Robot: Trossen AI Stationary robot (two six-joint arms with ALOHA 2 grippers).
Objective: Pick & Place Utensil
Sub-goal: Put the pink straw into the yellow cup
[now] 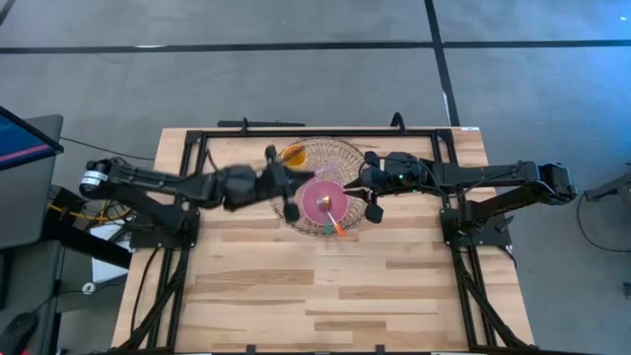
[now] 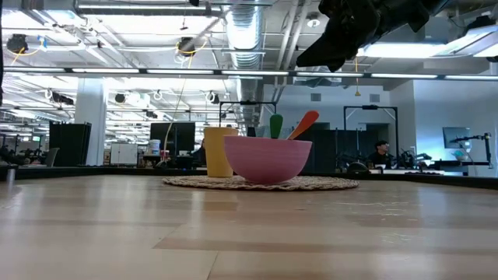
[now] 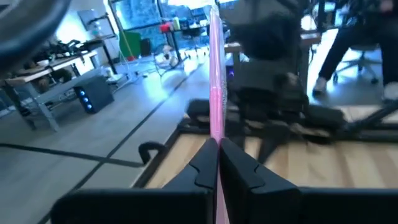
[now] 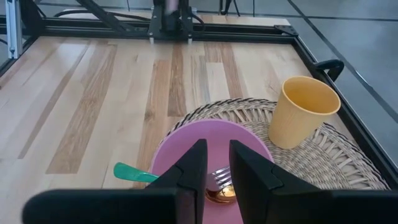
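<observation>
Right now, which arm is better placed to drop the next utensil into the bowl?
Left. Its tool is shut on a pink utensil and is well above the level of the pink bowl. The right tool hangs over the bowl, holding nothing.

- A light wooden table [image 1: 296, 286] of pale and tan planks is framed by black metal rails.
- A round woven straw mat [image 4: 348, 162] in beige is seen.
- A pink plastic bowl [image 2: 268, 160] is shown on it.
- A yellow paper cup [image 4: 303, 111] is seen.
- A green-handled utensil [image 4: 132, 172] and an orange-handled utensil [image 2: 302, 124] are noted.
- A pink thin utensil [image 3: 215, 81] is pinched between the left gripper's [image 3: 219, 163] black fingers.
</observation>
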